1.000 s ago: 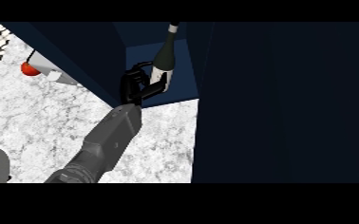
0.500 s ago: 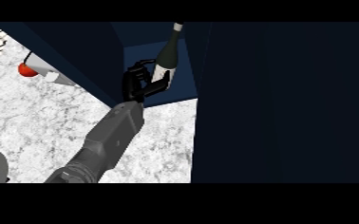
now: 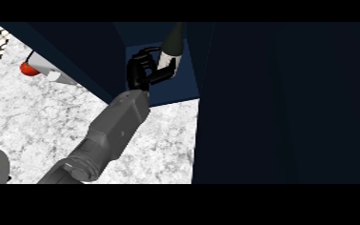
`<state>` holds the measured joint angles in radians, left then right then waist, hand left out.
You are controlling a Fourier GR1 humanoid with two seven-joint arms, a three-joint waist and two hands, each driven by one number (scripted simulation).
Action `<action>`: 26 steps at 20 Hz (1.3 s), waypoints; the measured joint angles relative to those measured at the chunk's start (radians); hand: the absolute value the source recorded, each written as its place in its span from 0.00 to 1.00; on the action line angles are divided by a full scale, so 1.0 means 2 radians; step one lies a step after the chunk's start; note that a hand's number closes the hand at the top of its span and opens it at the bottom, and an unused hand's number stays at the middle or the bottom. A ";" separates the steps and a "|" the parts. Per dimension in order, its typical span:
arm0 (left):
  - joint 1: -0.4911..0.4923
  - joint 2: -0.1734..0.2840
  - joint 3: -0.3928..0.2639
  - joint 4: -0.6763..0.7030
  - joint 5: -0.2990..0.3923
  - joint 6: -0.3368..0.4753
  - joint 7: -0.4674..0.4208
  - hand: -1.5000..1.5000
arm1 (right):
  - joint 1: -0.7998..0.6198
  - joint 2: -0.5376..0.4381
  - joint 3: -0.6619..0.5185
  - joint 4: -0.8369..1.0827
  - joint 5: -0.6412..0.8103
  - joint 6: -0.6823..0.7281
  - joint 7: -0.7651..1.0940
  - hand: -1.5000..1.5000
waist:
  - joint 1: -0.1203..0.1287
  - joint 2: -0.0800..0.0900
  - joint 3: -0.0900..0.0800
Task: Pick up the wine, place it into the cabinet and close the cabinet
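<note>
Inside the dark blue cabinet (image 3: 158,83), the black fingers (image 3: 141,66) of the one hand (image 3: 144,74) in view are curled around the lower body of the wine (image 3: 171,47), with the thumb on the side toward the open door. This forearm enters from the lower left of the head view, so I judge it to be the left one, but I am not certain. The bottle leans a little, its dark neck pointing up and to the right, and a pale label shows just above the fingers. I cannot tell if its base already rests on the cabinet floor or hangs just above it.

A glass bottle like this one is, in my judgement, stiff, rather heavy for its width, smooth and easy to slip, and it can break if it falls. The wide body below the label is the better place to hold it, because the thin neck gives less surface and lets the bottle swing.

Counting outward: one bottle, one hand, one grey forearm (image 3: 112,128), one cabinet with one tall door (image 3: 274,105) standing open at the right. On the white speckled counter (image 3: 42,119) at the far left there is one small red thing (image 3: 28,68) and one pale object (image 3: 56,74) beside it, which I cannot identify. The other hand does not show.
</note>
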<state>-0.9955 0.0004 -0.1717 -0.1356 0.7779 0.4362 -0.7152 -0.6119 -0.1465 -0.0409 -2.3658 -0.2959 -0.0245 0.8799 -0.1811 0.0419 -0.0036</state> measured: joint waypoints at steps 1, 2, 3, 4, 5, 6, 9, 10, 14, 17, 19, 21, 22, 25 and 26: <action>-0.006 0.000 0.000 0.001 0.001 0.005 0.002 1.00 | 0.001 0.001 0.001 -0.001 0.001 0.000 -0.001 0.00 | 0.001 0.000 0.000; -0.012 0.000 -0.001 0.001 0.002 0.008 0.004 1.00 | 0.004 0.000 -0.001 0.000 0.001 0.002 -0.005 0.00 | 0.002 0.001 0.000; -0.014 0.000 -0.001 0.003 0.002 0.011 0.004 1.00 | 0.007 0.000 -0.002 -0.001 0.000 0.002 -0.006 0.00 | 0.002 0.001 0.000; -0.020 0.000 -0.001 0.004 0.003 0.014 0.006 1.00 | 0.009 -0.001 -0.002 -0.002 0.000 0.005 -0.007 0.00 | 0.003 0.001 0.000; -0.025 0.000 -0.002 0.005 0.003 0.015 0.009 1.00 | 0.009 -0.002 -0.003 -0.001 0.000 0.005 -0.007 0.00 | 0.004 0.001 0.000; -0.028 0.000 -0.003 0.006 0.004 0.017 0.011 1.00 | 0.013 -0.002 -0.004 -0.001 0.000 0.005 -0.007 0.00 | 0.004 0.001 0.000; -0.043 0.000 -0.001 0.011 0.006 0.022 0.022 1.00 | 0.015 -0.004 -0.010 0.000 -0.001 0.007 -0.011 0.00 | 0.009 0.002 0.001; -0.047 0.000 0.001 0.013 0.008 0.022 0.027 1.00 | 0.016 -0.006 -0.014 0.000 -0.002 0.008 -0.011 0.00 | 0.009 0.002 0.001; -0.066 0.000 0.007 0.022 0.013 0.026 0.047 1.00 | 0.024 -0.007 -0.015 -0.001 -0.002 0.011 -0.015 0.00 | 0.013 0.003 0.001; -0.075 0.002 0.011 0.029 0.015 0.026 0.055 1.00 | 0.025 -0.009 -0.017 -0.002 -0.002 0.012 -0.015 0.00 | 0.015 0.004 0.001; -0.079 0.005 0.014 0.033 0.016 0.027 0.059 1.00 | 0.027 -0.009 -0.016 -0.002 -0.002 0.012 -0.016 0.00 | 0.016 0.005 0.001; -0.082 0.004 0.008 0.041 0.009 0.037 0.056 1.00 | 0.029 -0.008 -0.016 -0.002 -0.002 0.014 -0.018 0.00 | 0.015 0.006 0.001; -0.084 0.007 0.003 0.046 0.004 0.042 0.056 1.00 | 0.027 -0.010 -0.017 -0.001 -0.002 0.015 -0.018 0.00 | 0.015 0.007 0.001; -0.087 0.018 -0.020 0.057 -0.021 0.066 0.056 1.00 | 0.027 -0.011 -0.020 -0.001 -0.004 0.018 -0.020 0.00 | 0.013 0.007 0.002; -0.085 0.022 -0.028 0.059 -0.030 0.075 0.056 1.00 | 0.026 -0.011 -0.019 -0.002 -0.004 0.018 -0.018 0.00 | 0.013 0.007 0.002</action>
<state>-1.1661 0.0448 -0.2277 -0.0172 0.7183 0.5852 -0.6034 -0.5598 -0.1682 -0.0790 -2.3689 -0.3037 0.0109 0.8429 -0.1556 0.0567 -0.0002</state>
